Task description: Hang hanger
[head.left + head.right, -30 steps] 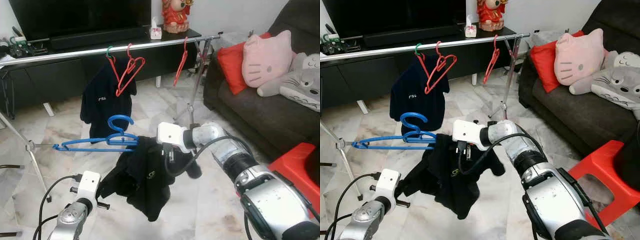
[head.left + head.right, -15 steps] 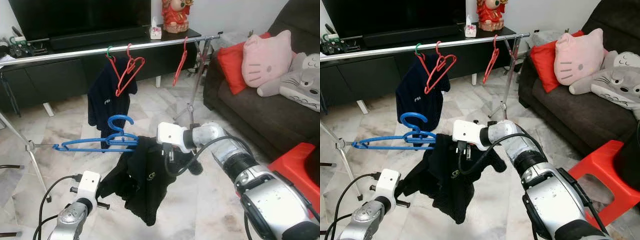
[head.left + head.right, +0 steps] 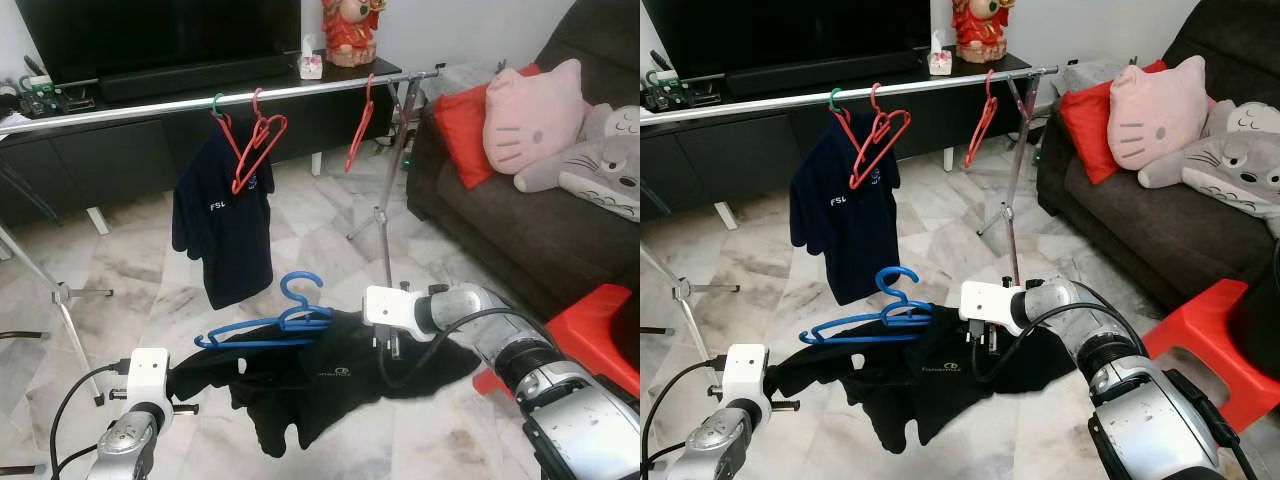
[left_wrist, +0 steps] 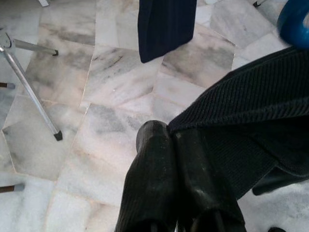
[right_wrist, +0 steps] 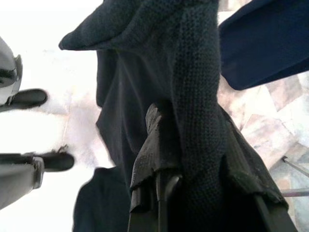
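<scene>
The left gripper (image 4: 169, 140) is pressing its two black fingers (image 4: 149, 183) together on the edge of a black knit shirt (image 3: 320, 375), the ribbed cloth running off toward the upper right of the left wrist view; the right gripper (image 5: 161, 145) is likewise squeezing its fingers (image 5: 154, 159) closed on a fold of the same shirt, the dark knit draping over and around them. In the left eye view the shirt is hanging stretched between the two arms across the lower middle of the frame, the left gripper's white wrist (image 3: 147, 372) sitting at lower left and the right one (image 3: 390, 308) at centre right; a blue plastic hanger (image 3: 265, 325) is lying along the shirt's upper edge, its hook (image 3: 300, 285) standing up just above the cloth, near the centre of the frame. Behind it, in the upper half, a long silver metal clothes rail (image 3: 150, 105) is crossing the frame from left to right; a navy blue T-shirt (image 3: 225, 240) is hanging from it on a green-hooked hanger, with two empty red hangers (image 3: 255, 140) beside it and a third red hanger (image 3: 360, 130) farther right. White marble floor tiles (image 3: 130, 260) are showing beneath; a dark brown sofa (image 3: 500, 220) with a pink cat-face cushion (image 3: 530, 115) is sitting at upper right, and a red plastic stool (image 3: 595, 335) at lower right.
</scene>
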You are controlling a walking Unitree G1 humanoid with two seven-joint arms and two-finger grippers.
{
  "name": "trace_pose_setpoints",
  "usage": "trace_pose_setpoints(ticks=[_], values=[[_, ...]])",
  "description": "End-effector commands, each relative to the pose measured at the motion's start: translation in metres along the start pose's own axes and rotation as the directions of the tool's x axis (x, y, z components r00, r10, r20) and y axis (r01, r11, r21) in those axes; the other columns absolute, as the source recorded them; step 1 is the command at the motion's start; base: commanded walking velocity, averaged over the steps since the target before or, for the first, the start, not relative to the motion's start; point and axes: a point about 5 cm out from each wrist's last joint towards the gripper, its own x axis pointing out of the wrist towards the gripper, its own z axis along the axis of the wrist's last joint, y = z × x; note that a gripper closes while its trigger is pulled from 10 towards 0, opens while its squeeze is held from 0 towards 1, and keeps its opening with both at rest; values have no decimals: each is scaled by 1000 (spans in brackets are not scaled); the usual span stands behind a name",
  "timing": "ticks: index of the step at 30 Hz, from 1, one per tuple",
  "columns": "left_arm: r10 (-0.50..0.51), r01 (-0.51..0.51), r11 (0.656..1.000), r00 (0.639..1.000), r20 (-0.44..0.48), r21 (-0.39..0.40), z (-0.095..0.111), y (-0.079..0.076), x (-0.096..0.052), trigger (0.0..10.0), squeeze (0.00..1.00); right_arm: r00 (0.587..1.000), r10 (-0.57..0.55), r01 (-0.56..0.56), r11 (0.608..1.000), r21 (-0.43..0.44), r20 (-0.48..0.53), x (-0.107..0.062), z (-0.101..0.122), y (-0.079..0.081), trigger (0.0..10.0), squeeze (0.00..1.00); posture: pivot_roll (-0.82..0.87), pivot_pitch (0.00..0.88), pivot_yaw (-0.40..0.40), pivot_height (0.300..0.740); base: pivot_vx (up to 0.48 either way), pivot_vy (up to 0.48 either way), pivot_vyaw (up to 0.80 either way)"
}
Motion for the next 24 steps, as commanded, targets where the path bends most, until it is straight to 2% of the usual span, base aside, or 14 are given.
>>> trace_pose_setpoints(ticks=[1,3,5,14,17,18,19,24], values=[[44,-44,999,999,-22,-15,-5,10,-2,0,0,993,-105,104,994,18,50,-10,8,-18,10000,0,-103,0,-5,740,0,0,0],[30,-31,999,999,-27,-15,-6,8,-3,0,0,983,-152,144,986,81,104,-12,12,-22,10000,0,-102,0,-4,740,0,0,0],[22,-22,1000,999,-30,-16,-7,7,-3,0,0,978,-135,117,986,118,160,-12,15,-22,10000,0,-104,0,-2,740,0,0,0],[14,-15,1000,999,-29,-14,-6,6,-2,0,0,968,40,-70,991,114,248,-15,11,-5,10000,0,-103,0,-2,740,0,0,0],[14,-15,1000,999,-29,-14,-6,6,-2,0,0,967,43,-74,991,115,252,-16,11,-5,10000,0,-103,0,-2,740,0,0,0],[15,-15,1000,999,-30,-14,-6,6,-2,0,0,964,87,-116,988,103,253,-17,9,-2,10000,0,-101,0,-2,740,0,0,0],[15,-16,1000,999,-31,-14,-6,7,-2,0,0,960,170,-187,981,60,223,-21,3,5,10000,0,-101,0,-3,740,0,0,0],[18,-19,1000,999,-32,-13,-6,8,-3,0,0,974,186,-191,981,24,126,-27,-7,4,10000,0,-101,0,-3,740,0,0,0]])
